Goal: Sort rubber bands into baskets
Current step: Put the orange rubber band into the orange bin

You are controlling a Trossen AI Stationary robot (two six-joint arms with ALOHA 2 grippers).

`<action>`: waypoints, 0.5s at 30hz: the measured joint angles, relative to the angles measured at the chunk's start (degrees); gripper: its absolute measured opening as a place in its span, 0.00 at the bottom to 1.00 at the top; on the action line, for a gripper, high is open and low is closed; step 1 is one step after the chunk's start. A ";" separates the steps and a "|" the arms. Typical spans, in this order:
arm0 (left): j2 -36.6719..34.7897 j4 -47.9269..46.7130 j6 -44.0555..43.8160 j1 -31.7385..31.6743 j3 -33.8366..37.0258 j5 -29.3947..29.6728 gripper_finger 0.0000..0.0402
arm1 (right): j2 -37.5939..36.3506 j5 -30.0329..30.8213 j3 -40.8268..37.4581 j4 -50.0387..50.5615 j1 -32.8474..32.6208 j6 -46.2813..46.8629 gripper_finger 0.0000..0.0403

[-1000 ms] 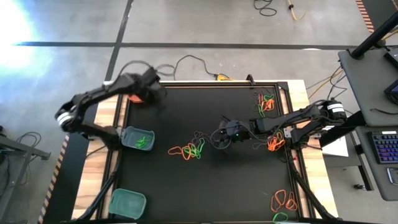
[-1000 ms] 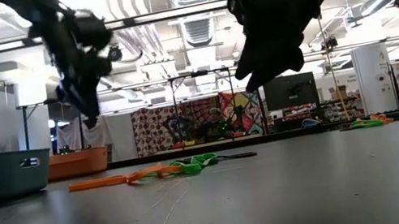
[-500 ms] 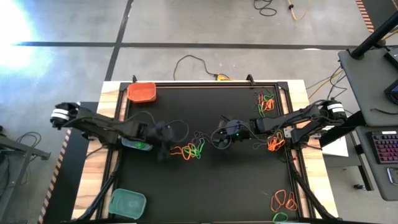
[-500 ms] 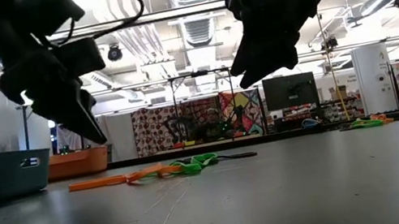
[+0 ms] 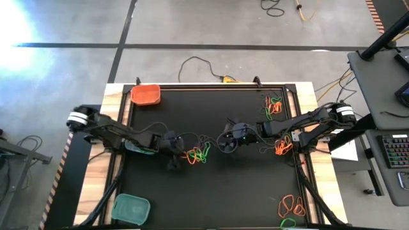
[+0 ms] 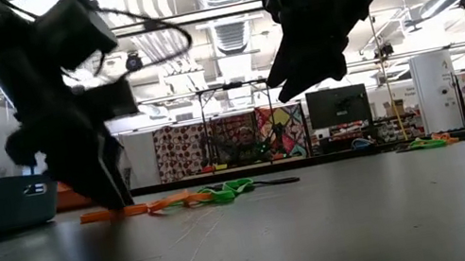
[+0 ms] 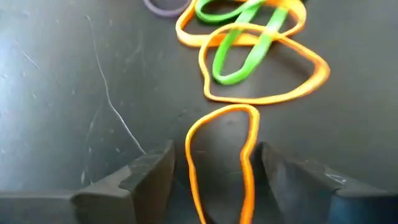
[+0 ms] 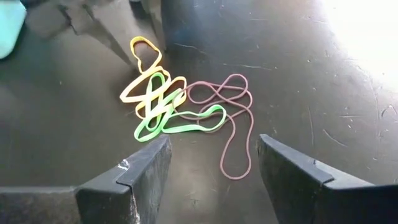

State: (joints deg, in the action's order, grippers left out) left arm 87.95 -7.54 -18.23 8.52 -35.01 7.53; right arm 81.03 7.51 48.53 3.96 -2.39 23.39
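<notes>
**Left pincer straddling an orange band; most of the sorting remains**

From above, I see thin orange, green and purple rubber bands (image 5: 197,154) tangled mid-table, with more clusters near the far right edge (image 5: 273,106), beside the right arm (image 5: 283,147) and at the near right corner (image 5: 291,207). The shallow orange plastic basket (image 5: 146,95) looks empty, as does the near teal basket (image 5: 131,208); the middle teal basket (image 5: 135,145) sits partly under the left arm, so I judge most sorting is undone.

At table height, the left gripper (image 6: 110,195) reaches the mat at the pile's edge, and the right gripper (image 6: 293,67) hangs above.

My left wrist camera shows its fingers (image 7: 146,177) apart, straddling an orange loop (image 7: 221,162), not yet clamped.

The right wrist camera shows those fingers (image 8: 140,177) spread, empty, facing the pile (image 8: 168,102).
</notes>
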 joint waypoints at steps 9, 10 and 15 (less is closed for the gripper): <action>4.76 0.40 0.28 0.08 -1.13 1.96 0.60 | 0.00 0.00 0.00 -0.01 0.02 -0.38 0.57; 4.62 0.38 0.44 0.08 -1.13 2.01 0.57 | 0.00 0.00 0.00 0.00 0.02 -0.62 0.57; 4.30 0.15 0.57 -0.04 -0.98 3.56 0.34 | 0.00 0.00 0.00 0.00 0.04 -0.96 0.57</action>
State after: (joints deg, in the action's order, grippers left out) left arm 92.25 -7.39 -17.67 8.48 -35.99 11.10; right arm 81.03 7.51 48.53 3.97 -2.35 22.43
